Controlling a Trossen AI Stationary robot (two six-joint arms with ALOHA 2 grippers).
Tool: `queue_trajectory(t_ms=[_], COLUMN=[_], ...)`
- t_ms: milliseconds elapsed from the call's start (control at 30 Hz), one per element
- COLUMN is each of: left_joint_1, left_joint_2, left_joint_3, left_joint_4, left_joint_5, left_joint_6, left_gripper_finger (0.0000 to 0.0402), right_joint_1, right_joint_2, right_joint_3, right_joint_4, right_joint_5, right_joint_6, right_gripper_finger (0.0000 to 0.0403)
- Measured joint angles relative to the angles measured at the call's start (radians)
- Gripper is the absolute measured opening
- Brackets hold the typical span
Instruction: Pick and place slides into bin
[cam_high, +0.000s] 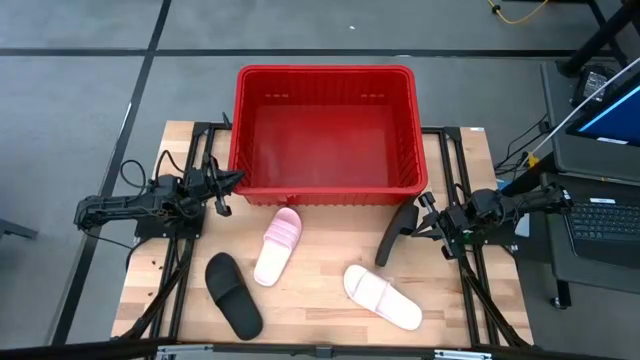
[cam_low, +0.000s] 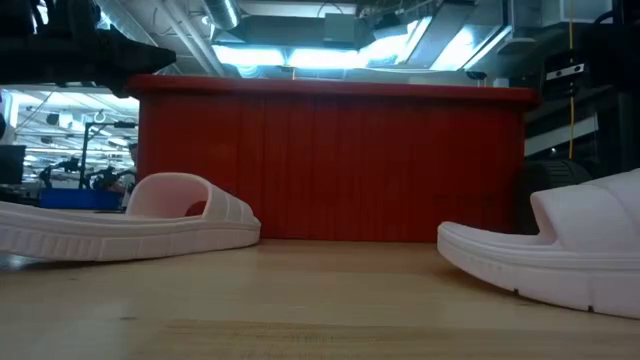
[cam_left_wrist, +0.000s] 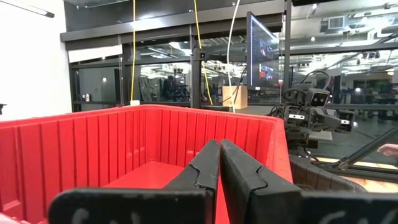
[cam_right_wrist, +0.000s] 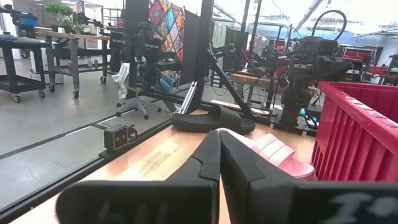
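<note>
Waiting with both pincers closed and holding nothing, left pincer (cam_high: 236, 178) and right pincer (cam_high: 404, 222) flanking the empty bin (cam_high: 325, 72) at centre, all four slides (cam_high: 277, 246) lying below on the worktop (cam_high: 320, 315).

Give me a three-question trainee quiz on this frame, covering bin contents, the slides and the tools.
1. True or false: the bin already holds a slide.
2. How many pink slides lie on the table?
3. Which tool is closest to the black slide near the bin's front right corner? A: the left tool. B: the right tool. C: both equally close.

Key:
1. False. The high view shows the bin's floor bare.
2. One: the pink slide just in front of the bin, with the white slide nearer the table's front edge.
3. B.
</note>
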Motion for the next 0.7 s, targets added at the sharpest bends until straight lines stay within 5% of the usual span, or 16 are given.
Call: queue_trajectory(t_ms=[700], left_joint_1=[0.000], left_joint_2=[0.000], left_joint_3=[0.000], left_joint_4=[0.000], left_joint_5=[0.000], left_joint_6=[0.000], left_gripper_finger=[0.0010], right_joint_1=[0.000], right_joint_2=[0.000], right_joint_3=[0.000], right_joint_4=[0.000], right_joint_5=[0.000], right_joint_6=[0.000], right_gripper_finger=[0.0010])
